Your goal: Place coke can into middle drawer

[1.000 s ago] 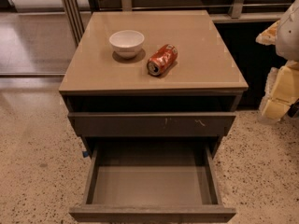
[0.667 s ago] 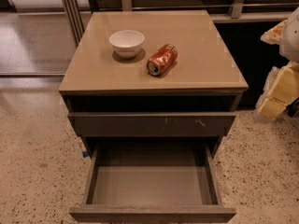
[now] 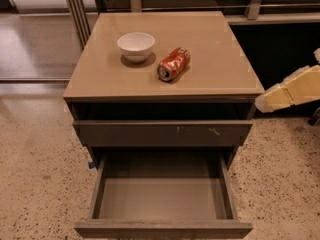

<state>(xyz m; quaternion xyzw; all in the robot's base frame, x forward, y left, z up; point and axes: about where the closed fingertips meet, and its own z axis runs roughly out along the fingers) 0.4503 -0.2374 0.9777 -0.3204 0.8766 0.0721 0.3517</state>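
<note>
The coke can [image 3: 174, 64] lies on its side on the cabinet top [image 3: 210, 49], just right of a white bowl [image 3: 136, 45]. The middle drawer [image 3: 162, 199] is pulled out wide at the bottom of the view, and nothing lies on its floor. Above it is a closed drawer front with small white scratches [image 3: 162, 133]. My gripper [image 3: 265, 103] is cream-coloured and reaches in from the right edge, beside the cabinet's front right corner and above the level of the top. It holds nothing and is well apart from the can.
A speckled stone floor [image 3: 35, 184] surrounds the cabinet. Metal poles [image 3: 77, 14] stand at the back left. A dark opening under a counter [image 3: 280, 49] lies behind my gripper at the right.
My gripper has turned at the right edge and now points left toward the cabinet's corner. The can, bowl and drawers have not moved.
</note>
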